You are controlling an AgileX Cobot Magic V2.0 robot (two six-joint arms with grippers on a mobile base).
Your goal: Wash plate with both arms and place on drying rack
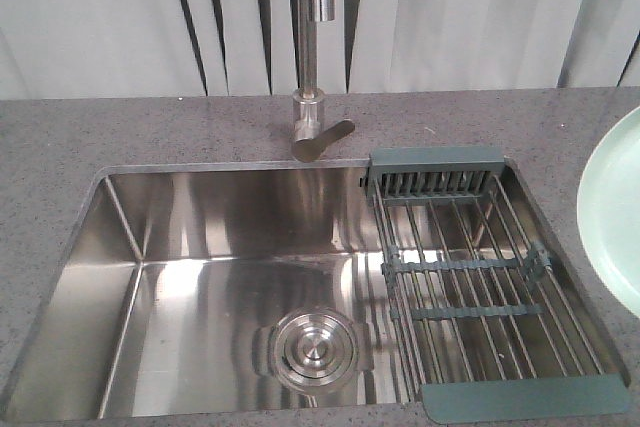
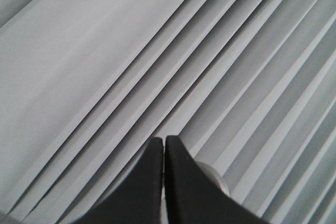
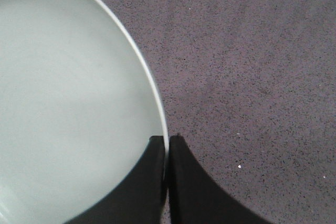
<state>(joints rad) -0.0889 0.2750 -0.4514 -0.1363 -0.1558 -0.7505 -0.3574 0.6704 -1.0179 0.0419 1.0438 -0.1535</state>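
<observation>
Right gripper [image 3: 168, 141] is on the plate [image 3: 68, 103], its fingers nipped onto the rim, one inside and one outside. The pale mint-green plate is held up above the speckled grey tabletop [image 3: 252, 77], right of the sink [image 1: 200, 217]; only its left edge shows in the front view. Left gripper [image 2: 164, 142] has its fingers pressed together on nothing and faces the pleated grey curtain [image 2: 105, 51]. The drying rack [image 1: 470, 277] spans the sink's right end, with the round drain [image 1: 312, 349] left of it.
</observation>
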